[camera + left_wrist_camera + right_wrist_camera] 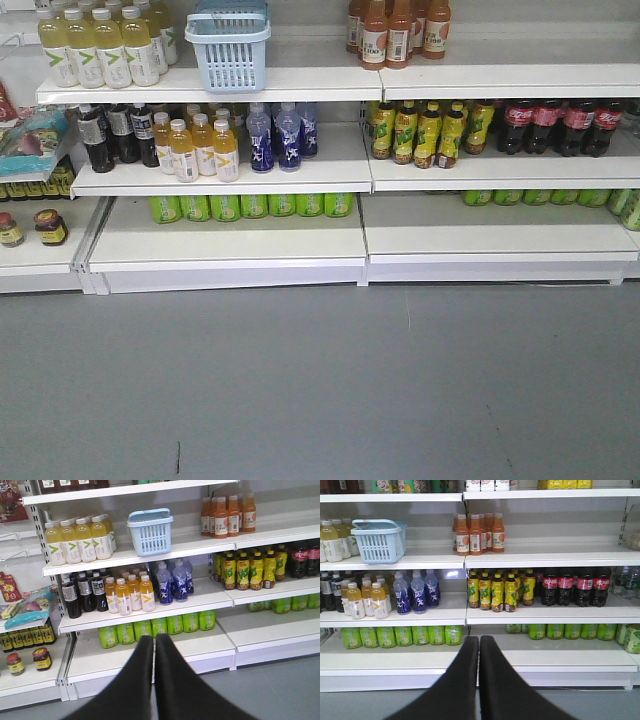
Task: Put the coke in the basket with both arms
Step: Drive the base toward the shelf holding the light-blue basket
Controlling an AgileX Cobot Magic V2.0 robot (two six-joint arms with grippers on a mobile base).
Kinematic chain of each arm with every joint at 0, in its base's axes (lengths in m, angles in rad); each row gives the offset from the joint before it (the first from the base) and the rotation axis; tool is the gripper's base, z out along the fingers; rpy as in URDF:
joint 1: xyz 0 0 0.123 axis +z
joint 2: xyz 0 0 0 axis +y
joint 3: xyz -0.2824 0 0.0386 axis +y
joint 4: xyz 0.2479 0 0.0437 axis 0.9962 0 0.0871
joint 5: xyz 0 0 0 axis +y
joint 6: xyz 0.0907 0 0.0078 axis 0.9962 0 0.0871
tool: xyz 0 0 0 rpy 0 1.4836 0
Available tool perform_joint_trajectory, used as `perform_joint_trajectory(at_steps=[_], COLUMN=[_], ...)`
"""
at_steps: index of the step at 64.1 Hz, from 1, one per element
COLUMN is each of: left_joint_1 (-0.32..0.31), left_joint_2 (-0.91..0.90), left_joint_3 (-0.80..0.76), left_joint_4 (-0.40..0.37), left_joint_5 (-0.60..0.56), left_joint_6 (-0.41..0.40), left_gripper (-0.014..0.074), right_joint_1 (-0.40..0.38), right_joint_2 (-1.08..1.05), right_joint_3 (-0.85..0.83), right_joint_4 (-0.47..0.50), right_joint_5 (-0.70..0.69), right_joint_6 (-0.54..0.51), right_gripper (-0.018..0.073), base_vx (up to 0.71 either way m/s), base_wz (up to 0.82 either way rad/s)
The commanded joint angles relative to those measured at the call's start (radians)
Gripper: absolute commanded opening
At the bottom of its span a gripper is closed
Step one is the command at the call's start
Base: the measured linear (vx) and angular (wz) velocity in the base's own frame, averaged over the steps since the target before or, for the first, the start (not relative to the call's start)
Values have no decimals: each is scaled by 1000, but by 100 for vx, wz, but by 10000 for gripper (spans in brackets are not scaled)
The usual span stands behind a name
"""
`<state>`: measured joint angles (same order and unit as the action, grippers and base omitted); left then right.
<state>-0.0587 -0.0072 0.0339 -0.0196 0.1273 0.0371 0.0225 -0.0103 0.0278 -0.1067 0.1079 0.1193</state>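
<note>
This is a shop, as I see it from my arms: white tiered shelves (228, 243) on slotted uprights (36, 532), each stocked with front-facing rows of the same drink, such as pale yellow bottles (100, 50), orange bottles (476, 534), coke bottles (566, 586) and green bottles (402, 636) below. A light blue shopping basket (232, 62) sits on one shelf; the floor (320, 390) is plain grey.

Red-wrapped coke bottles (576, 586) stand upright on the middle shelf; the blue basket (378, 542) sits one shelf higher
</note>
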Motion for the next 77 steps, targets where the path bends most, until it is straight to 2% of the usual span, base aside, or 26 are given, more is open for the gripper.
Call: perform_joint_trajectory(at_steps=[1, 77], left_joint_1=[1, 1], left_joint_2=[-20, -20], left_joint_3=[-1, -1], left_joint_4=[0, 0], left_joint_5=[-70, -70], left_joint_6=[2, 2], left_gripper=[-8, -8], right_joint_1=[0, 0], right_joint_2=[-19, -19], right_joint_3=[11, 11], right_joint_4=[-5, -5], right_joint_5=[-70, -69], right_joint_6=[-12, -12], right_gripper=[-10, -10], base_vx=[0, 2], base_wz=[0, 0])
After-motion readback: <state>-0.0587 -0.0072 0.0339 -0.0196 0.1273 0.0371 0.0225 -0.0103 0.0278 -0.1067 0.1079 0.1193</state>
